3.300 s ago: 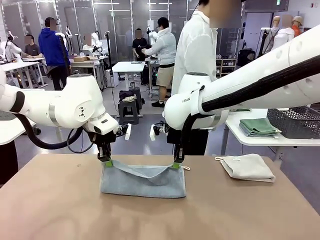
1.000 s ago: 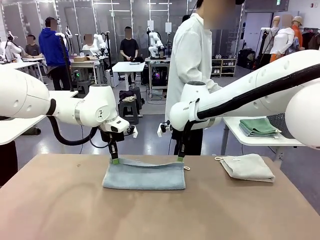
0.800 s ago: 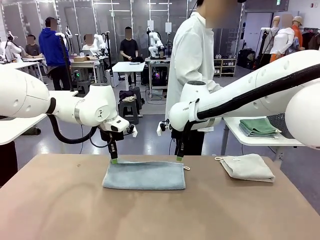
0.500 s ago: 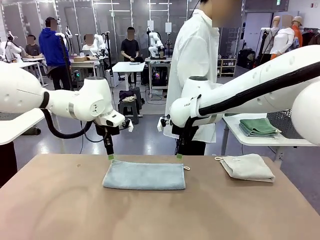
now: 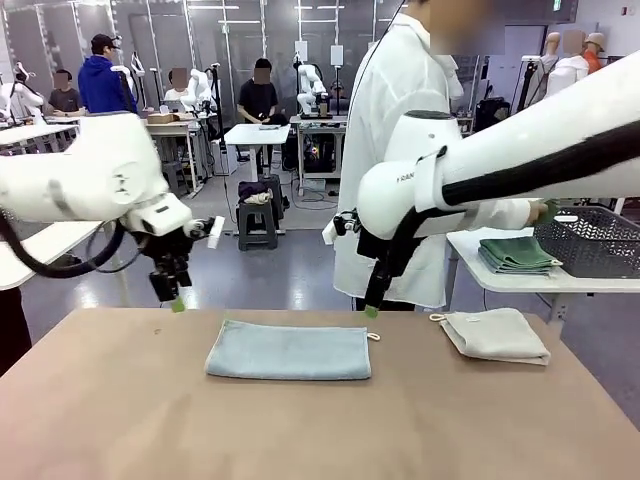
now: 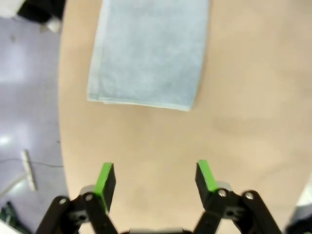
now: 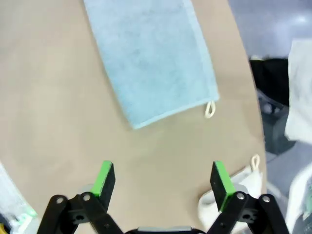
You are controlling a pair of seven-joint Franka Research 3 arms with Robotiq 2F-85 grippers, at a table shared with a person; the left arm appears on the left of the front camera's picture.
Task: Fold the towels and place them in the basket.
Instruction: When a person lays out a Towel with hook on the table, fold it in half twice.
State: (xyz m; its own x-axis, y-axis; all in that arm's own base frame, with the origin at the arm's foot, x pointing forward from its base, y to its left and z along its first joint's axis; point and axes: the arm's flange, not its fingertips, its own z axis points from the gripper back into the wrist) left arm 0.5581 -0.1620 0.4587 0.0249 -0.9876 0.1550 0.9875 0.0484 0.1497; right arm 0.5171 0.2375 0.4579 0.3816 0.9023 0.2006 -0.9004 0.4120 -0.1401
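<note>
A grey-blue towel (image 5: 288, 351) lies folded flat in the middle of the table, also seen in the left wrist view (image 6: 148, 51) and the right wrist view (image 7: 151, 58). My left gripper (image 5: 176, 302) hovers open above the table's far left edge, left of that towel; its green pads (image 6: 105, 177) stand apart with nothing between. My right gripper (image 5: 371, 311) hangs open just past the towel's right end, empty (image 7: 160, 179). A cream-white folded towel (image 5: 496, 334) rests at the table's right. A green folded towel (image 5: 516, 253) lies on a side table beside the dark mesh basket (image 5: 590, 240).
A person in a white coat (image 5: 400, 110) stands at the far side, one hand (image 5: 542, 210) at the basket. The white side table (image 5: 520, 280) stands off the right far corner. Bare brown tabletop (image 5: 300, 430) stretches in front.
Both grippers let go of the grey-blue towel's far corners, opened and rose. The left moved away to the left, the right shifted slightly right. The towel now lies flat, folded.
</note>
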